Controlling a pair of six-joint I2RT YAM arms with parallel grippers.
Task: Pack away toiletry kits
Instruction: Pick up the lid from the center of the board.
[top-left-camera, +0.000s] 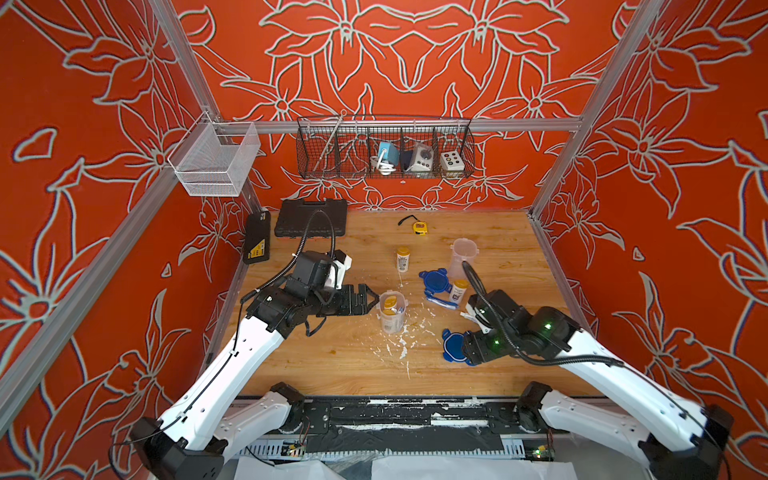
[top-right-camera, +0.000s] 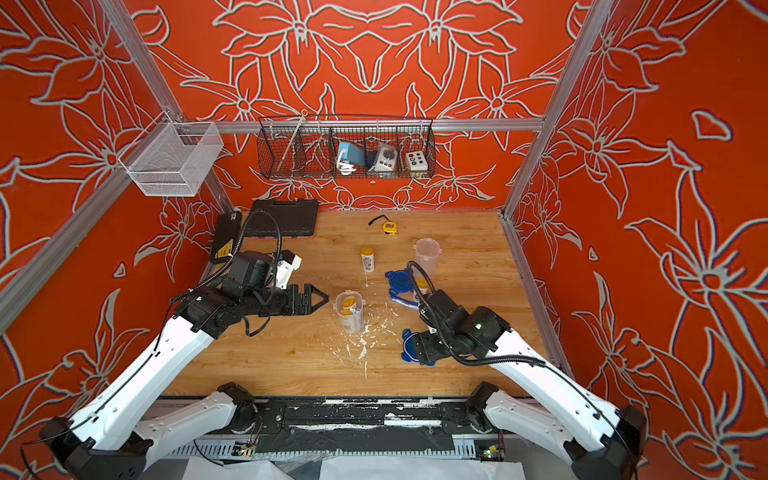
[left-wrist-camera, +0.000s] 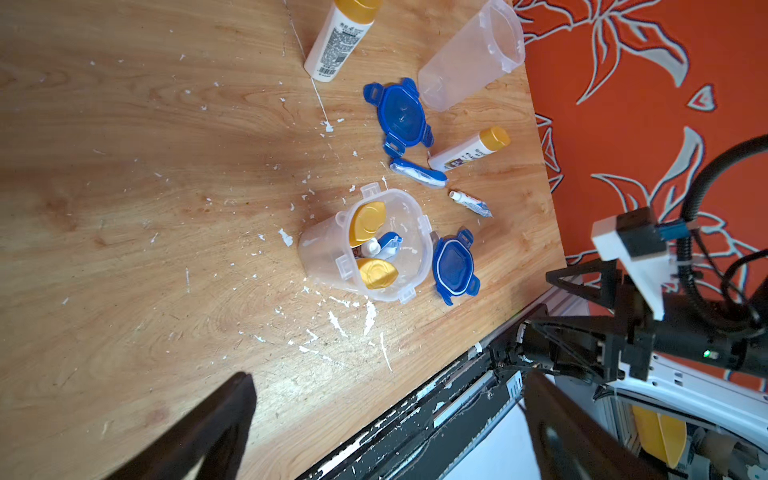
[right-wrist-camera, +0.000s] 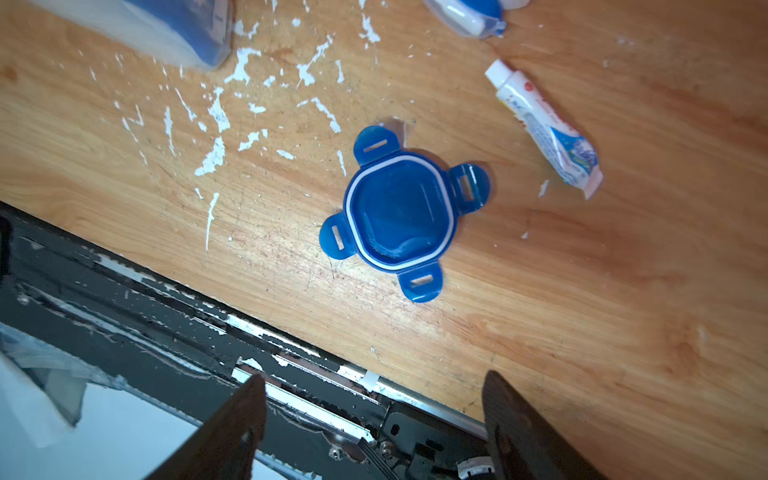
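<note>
Two kits to pack, and working on the nearer one now. Hovering the right gripper (right-wrist-camera: 374, 378) above the near blue lid (right-wrist-camera: 399, 212), low and right of centre in both top views, keeping the jaws well apart with nothing between them. Holding the left gripper (left-wrist-camera: 390, 376) spread to its widest and empty, just left of the filled tub (top-left-camera: 392, 311) at mid-frame. Spotting two yellow caps inside that tub, plus blue-and-white bits between them.

Noting the lid lying seal-side up, showing its white ring, flat on the table (top-left-camera: 332, 365) and apart from the tub. Judging the step as picking that lid up: coming down square, pinching across a tab or the rim rather than the flat face, then turning it over before seating it. Probably steadying the tub with the left gripper while pressing, guarding against tipping so light a container.

Leaving for later the empty tub (top-left-camera: 462, 257), far lid (top-left-camera: 434, 282), two standing bottles, cased toothbrush (top-left-camera: 440, 300) and loose tube (right-wrist-camera: 544, 124), all right of centre and mostly above it.

Checking labels: making out a barcode and fine print on the farther standing bottle, red and blue print on the loose tube, a yellow sticker on the black case (top-left-camera: 256, 237) at the left edge. Reading none of it, all too small.
</note>
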